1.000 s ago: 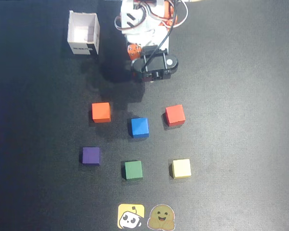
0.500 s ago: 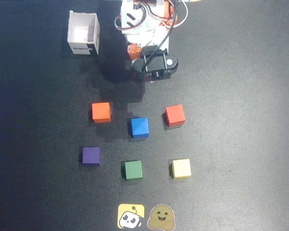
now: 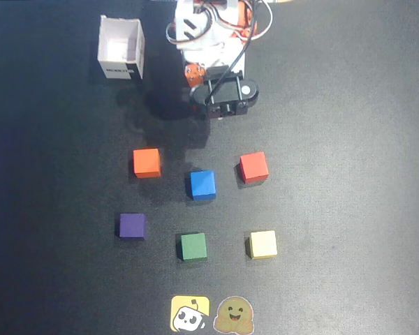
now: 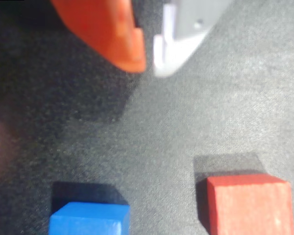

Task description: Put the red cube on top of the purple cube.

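In the overhead view the red cube [image 3: 253, 167] lies on the black mat right of the middle, and the purple cube [image 3: 132, 226] lies apart from it at the lower left. My arm [image 3: 223, 96] is folded near its base at the top, well short of both cubes. The wrist view shows my gripper [image 4: 149, 66] at the top edge, its orange finger [image 4: 122, 39] and white finger [image 4: 171, 54] almost touching with nothing between them. The red cube [image 4: 247, 205] sits at the lower right of that view, clear of the fingers. The purple cube does not appear there.
An orange cube [image 3: 146, 162], a blue cube [image 3: 202, 185], a green cube [image 3: 193, 246] and a yellow cube [image 3: 263, 244] lie around them. A white open box [image 3: 121, 49] stands at the top left. Two stickers [image 3: 209, 314] mark the front edge. The blue cube [image 4: 88, 219] also shows in the wrist view.
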